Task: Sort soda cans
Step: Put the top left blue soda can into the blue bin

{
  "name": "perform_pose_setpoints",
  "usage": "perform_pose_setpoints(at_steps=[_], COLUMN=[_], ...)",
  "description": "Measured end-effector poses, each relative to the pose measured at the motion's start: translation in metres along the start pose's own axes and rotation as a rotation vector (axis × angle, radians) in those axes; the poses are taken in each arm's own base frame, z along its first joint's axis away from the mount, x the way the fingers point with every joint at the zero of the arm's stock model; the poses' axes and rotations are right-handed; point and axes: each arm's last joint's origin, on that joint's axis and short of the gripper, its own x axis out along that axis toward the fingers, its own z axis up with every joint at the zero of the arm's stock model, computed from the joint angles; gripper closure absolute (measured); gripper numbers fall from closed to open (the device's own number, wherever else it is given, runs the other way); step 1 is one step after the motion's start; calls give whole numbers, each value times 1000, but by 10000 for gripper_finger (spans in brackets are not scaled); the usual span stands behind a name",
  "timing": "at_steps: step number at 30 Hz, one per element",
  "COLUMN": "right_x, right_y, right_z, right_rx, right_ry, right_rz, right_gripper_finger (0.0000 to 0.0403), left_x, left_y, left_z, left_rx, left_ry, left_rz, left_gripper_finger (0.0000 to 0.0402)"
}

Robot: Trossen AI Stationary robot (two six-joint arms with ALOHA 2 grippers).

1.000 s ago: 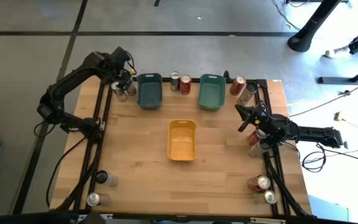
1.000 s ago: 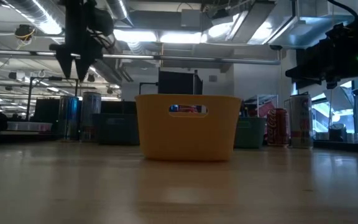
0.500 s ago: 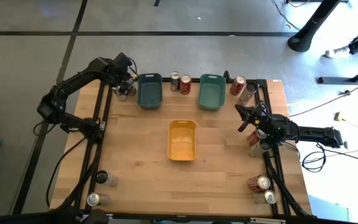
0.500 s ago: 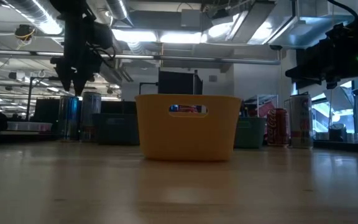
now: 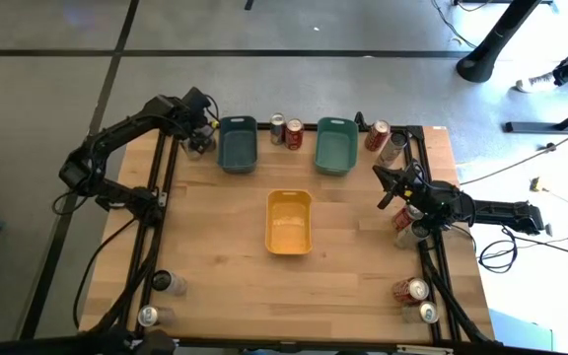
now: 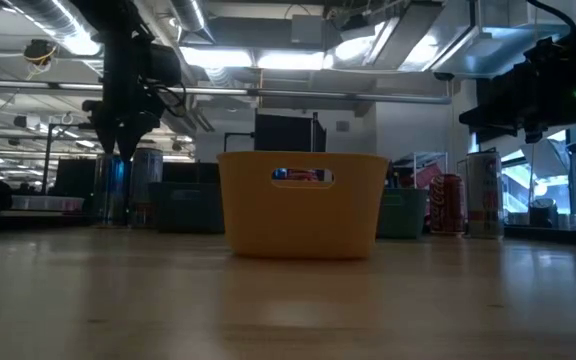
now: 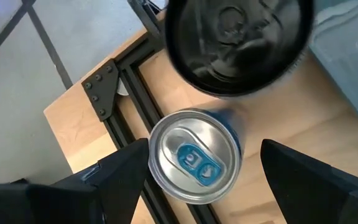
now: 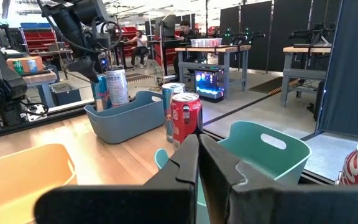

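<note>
Left gripper (image 7: 201, 168) lowered, jaws spread round shiny cylindrical can (image 7: 196, 163).

Blue-sided silver can (image 7: 195, 163); yellow bin (image 5: 289, 221); red can (image 8: 185, 117).

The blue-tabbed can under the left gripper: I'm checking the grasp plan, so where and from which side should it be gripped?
Grip the round side wall of the blue-tabbed can, coming straight down from above. It stands upright at the table's corner, and the left gripper already hangs open over it, its jaws either side. The dark can stands close beside it.
</note>
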Motion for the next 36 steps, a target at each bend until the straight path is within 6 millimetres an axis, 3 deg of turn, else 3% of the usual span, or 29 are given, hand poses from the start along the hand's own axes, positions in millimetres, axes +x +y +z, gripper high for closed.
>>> perform_pose_setpoints(at_steps=[14,36], right_x=[0,0], right_y=[0,0], right_z=[0,0], right_rx=[0,0], right_ry=[1,1], right_rz=[10,11], right_gripper_finger=[388,388], left_x=[18,23], left_y=[-10,-11], left_z=[8,1], left_rx=[-5,78], left_ry=[63,172], left_rz=[91,-49], left_gripper_finger=[126,116])
